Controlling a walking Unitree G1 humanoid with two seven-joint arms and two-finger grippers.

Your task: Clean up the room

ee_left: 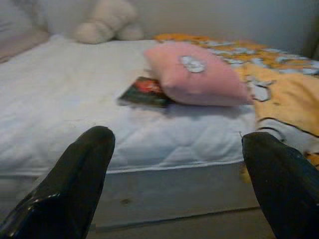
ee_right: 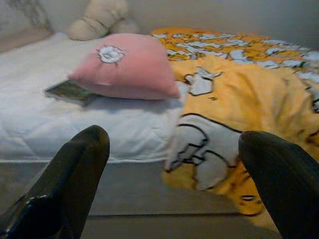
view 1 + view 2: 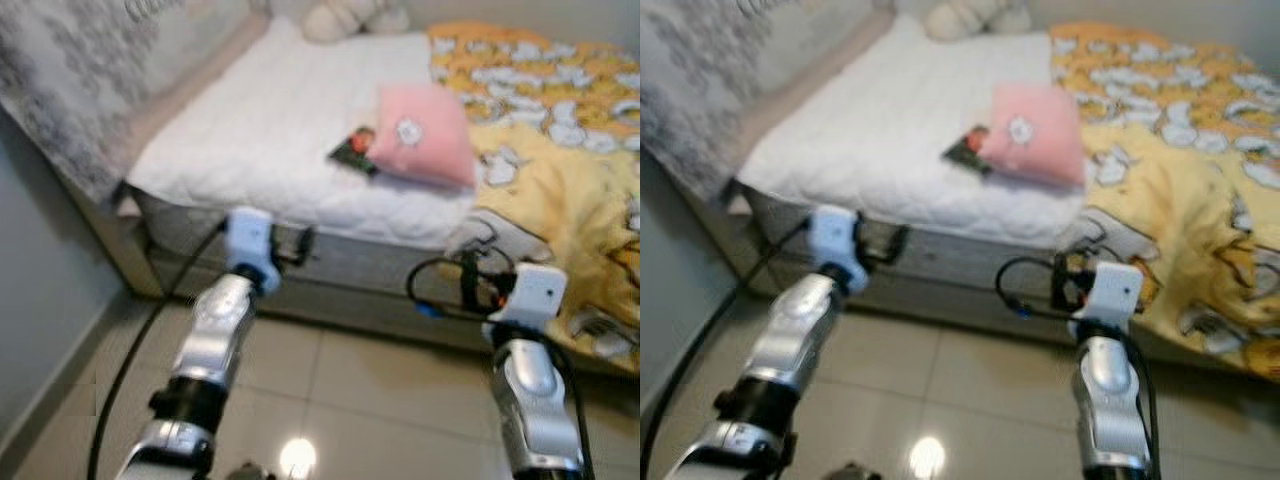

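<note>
I have both arms raised toward the foot of the bed [image 3: 250,150], which fills the upper half of the head camera's frame. The left gripper [image 1: 174,174] sits lower left of centre in the head view, held in front of the mattress side; through its wrist camera I see its two black fingers [image 1: 75,184] spread wide apart with nothing between them. The right gripper [image 2: 174,174] is at the lower right, close to the hanging edge of the yellow blanket [image 3: 560,190]; its fingers [image 2: 70,179] are likewise spread wide and hold nothing.

On the white quilted mattress, right of centre in the frame, lies a pink pillow [image 3: 425,135] with a small pale patch on its top face. A dark book [image 3: 354,150] with a red picture on its cover lies flat just at the pillow's left side, with one end tucked under the pillow's edge. The yellow blanket with white cartoon figures covers the right part of the bed and drapes over the mattress side toward the tiled floor [image 3: 350,390]. At the upper centre, against the far wall, I can make out a cream plush toy [image 1: 107,20]. A grey patterned fabric [image 3: 70,70] hangs in the upper left corner. The head views are a little blurred
</note>
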